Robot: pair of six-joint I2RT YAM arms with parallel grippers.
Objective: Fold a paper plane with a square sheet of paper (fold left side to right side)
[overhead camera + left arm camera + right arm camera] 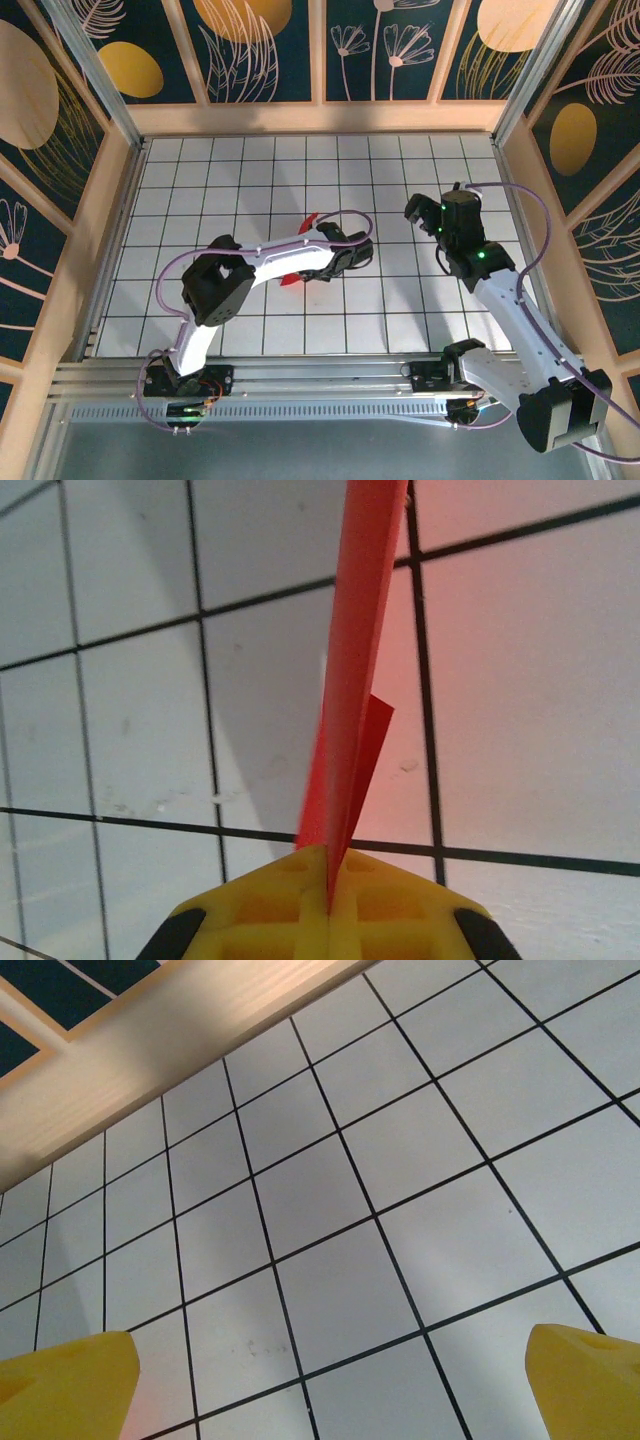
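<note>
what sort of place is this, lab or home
Probably a lab robot cell: white gridded table, leaf-printed wall panels around it, left arm and right arm bolted to an aluminium rail.

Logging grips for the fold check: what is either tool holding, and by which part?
The left tool is shut on the folded red paper, pinching its end nearest the wrist camera. The right tool holds nothing.
</note>
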